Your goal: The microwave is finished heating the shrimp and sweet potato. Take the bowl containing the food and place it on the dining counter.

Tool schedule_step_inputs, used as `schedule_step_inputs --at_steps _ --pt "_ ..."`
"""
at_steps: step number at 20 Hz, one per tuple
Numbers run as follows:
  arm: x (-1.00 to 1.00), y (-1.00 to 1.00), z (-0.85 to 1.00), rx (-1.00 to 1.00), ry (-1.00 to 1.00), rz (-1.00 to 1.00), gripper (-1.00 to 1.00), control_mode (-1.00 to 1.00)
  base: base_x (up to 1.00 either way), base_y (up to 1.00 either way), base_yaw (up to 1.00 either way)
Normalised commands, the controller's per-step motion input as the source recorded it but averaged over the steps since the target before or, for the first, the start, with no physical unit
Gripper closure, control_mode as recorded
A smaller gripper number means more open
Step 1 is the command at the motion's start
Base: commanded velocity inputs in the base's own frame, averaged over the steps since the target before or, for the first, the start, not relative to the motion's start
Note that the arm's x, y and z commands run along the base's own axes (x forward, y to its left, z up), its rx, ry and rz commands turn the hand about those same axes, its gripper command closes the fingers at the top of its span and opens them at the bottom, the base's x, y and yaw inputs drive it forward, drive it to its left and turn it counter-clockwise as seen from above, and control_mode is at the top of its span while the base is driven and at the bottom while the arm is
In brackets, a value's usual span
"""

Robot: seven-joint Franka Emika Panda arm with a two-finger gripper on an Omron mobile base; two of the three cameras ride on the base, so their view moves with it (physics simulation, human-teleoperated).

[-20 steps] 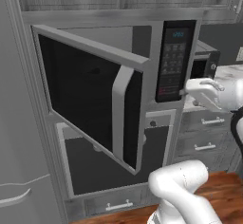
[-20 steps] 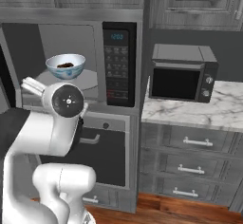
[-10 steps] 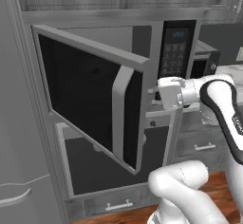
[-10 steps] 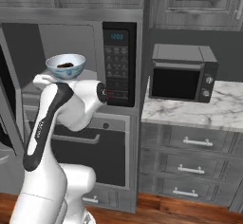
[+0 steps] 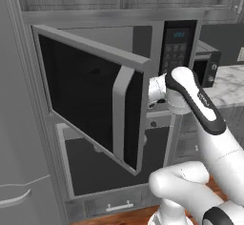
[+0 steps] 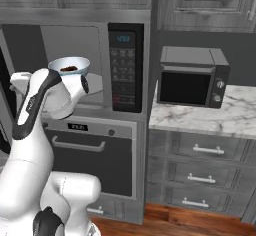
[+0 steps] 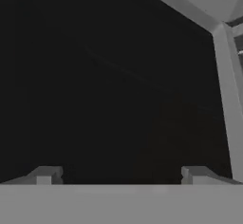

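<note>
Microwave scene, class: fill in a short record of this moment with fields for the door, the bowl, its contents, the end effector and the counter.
microwave door: swung open, vertical bar handle facing out
bowl: inside the microwave cavity, upright
contents: dark piece in the bowl, too small to identify
end effector: fingertips apart, nothing between them, facing the door's black glass
dining counter: marble top to the right, carrying a small black appliance

Grey cabinets [image 6: 200, 2], wood floor [image 6: 200, 220], black countertop oven [image 6: 192, 77].

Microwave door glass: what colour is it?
Black, framed in silver; the microwave door shows best in the left base view.
</note>
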Motion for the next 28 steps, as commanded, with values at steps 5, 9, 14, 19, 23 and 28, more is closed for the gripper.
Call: schedule_step_inputs --at_steps 5,9,14,19,23,28 --pt "-0.16 1.0 -0.05 0.0 0.01 0.23 -1.0 -1.0 0.0 0.0 0.0" --pt "-0.18 1.0 -0.08 0.0 -0.03 0.1 -1.0 -1.0 0.0 0.0 0.0" --pt "-0.11 0.65 0.0 -0.03 -0.14 0.01 -1.0 -1.0 0.0 0.0 0.0" --pt "0.23 -0.56 0.04 0.03 -0.06 -0.13 -1.0 -1.0 0.0 0.0 0.0" --pt "0.45 -1.0 0.16 0.01 -0.08 -0.4 -1.0 -1.0 0.0 0.0 0.0" --pt "0.51 -0.99 0.28 0.0 0.0 -0.46 -1.0 -1.0 0.0 0.0 0.0"
